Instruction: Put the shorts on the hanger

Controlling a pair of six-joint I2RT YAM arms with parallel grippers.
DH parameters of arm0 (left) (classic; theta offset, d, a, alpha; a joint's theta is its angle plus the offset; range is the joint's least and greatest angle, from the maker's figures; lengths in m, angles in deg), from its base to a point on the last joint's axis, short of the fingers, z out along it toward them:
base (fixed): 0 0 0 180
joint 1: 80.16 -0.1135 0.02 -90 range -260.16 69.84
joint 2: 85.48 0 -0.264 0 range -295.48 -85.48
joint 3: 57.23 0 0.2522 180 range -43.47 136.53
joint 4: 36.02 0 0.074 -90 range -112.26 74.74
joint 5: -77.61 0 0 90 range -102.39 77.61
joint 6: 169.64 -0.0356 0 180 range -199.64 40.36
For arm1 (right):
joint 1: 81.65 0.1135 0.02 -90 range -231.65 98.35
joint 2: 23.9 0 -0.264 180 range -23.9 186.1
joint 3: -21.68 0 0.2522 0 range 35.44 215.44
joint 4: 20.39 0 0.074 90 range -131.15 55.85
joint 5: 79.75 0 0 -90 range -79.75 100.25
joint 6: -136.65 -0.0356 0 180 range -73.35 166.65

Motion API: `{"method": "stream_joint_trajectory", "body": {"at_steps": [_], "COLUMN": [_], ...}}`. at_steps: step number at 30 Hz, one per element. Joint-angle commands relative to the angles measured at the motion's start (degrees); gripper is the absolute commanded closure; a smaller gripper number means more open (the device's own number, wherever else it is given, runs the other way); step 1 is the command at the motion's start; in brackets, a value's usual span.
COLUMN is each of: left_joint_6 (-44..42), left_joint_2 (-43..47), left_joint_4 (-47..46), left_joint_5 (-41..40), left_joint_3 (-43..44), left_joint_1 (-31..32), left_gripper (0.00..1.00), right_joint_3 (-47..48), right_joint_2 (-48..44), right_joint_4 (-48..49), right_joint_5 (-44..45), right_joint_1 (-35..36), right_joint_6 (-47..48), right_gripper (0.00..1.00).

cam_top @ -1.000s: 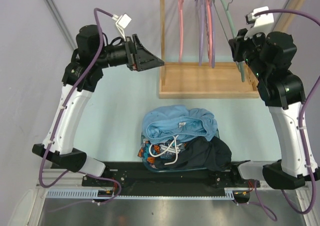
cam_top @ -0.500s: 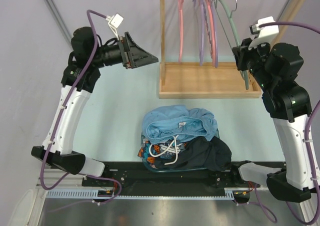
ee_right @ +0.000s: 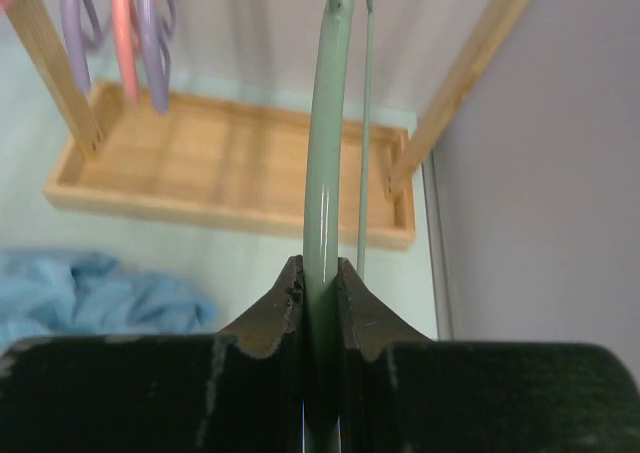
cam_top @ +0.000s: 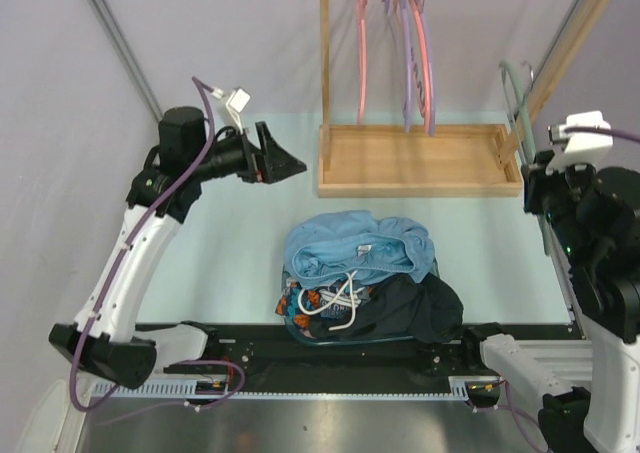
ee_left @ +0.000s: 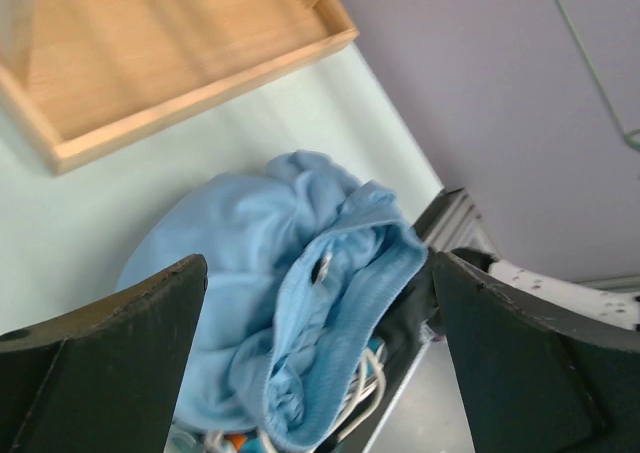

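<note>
Your right gripper [ee_right: 320, 291] is clamped on the one sage hanger [cam_top: 514, 93], just beside the wooden rack [cam_top: 410, 178], at two o'clock from the clothes pile. Your left gripper [cam_top: 290, 163] hangs wide open at ten o'clock. The shorts [cam_top: 350, 245] top that pile, over one patterned garment [cam_top: 318, 298] and one black garment [cam_top: 425, 308]. Two pink hangers [cam_top: 362, 43] hang on the rack; the purple hangers [cam_top: 403, 63] are too bunched to count.

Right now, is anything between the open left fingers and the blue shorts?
Nothing visible. The shorts lie uncovered, partly over the black garment. The left fingers hang open, up and to the left of them, with the shorts in view through the gap. The wooden rack stands off to the side, out of the path.
</note>
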Motion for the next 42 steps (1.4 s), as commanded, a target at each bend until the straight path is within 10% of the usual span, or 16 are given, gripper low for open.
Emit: {"method": "stream_joint_trajectory", "body": {"at_steps": [1, 14, 22, 33, 35, 42], "left_joint_6": [-7.35, -31.74, -49.36, -63.52, -63.44, -58.17], "left_joint_2": [7.86, 29.49, 26.33, 19.21, 18.69, 15.96], "left_joint_4": [0.43, -10.56, -11.78, -8.00, -8.19, -5.72], "left_joint_5": [-7.90, 3.67, 17.74, 11.61, 11.43, 12.13], "left_joint_3": [-6.01, -28.60, -27.56, -24.48, -24.92, -22.55], "left_joint_1": [-0.42, -0.34, 0.36, 13.97, 15.48, 19.00], "left_gripper": [0.00, 0.00, 0.00, 0.04, 0.11, 1.00], "right_joint_3": [-1.48, -2.65, -2.72, -3.51, -4.91, -6.94], "right_joint_2": [-2.24, -5.14, -2.86, 2.24, 1.98, 3.64], "right_joint_4": [-15.53, -31.46, -31.37, -23.38, -21.63, -16.26], "right_joint_5": [-3.52, -39.22, -59.14, -65.08, -64.11, -57.27], "right_joint_1": [-0.23, -0.14, 2.50, 7.76, 9.52, 14.44], "right_joint_6": [5.01, 19.86, 23.38, 19.78, 19.17, 17.85], "right_gripper": [1.00, 1.00, 1.00, 1.00, 1.00, 0.98]}}
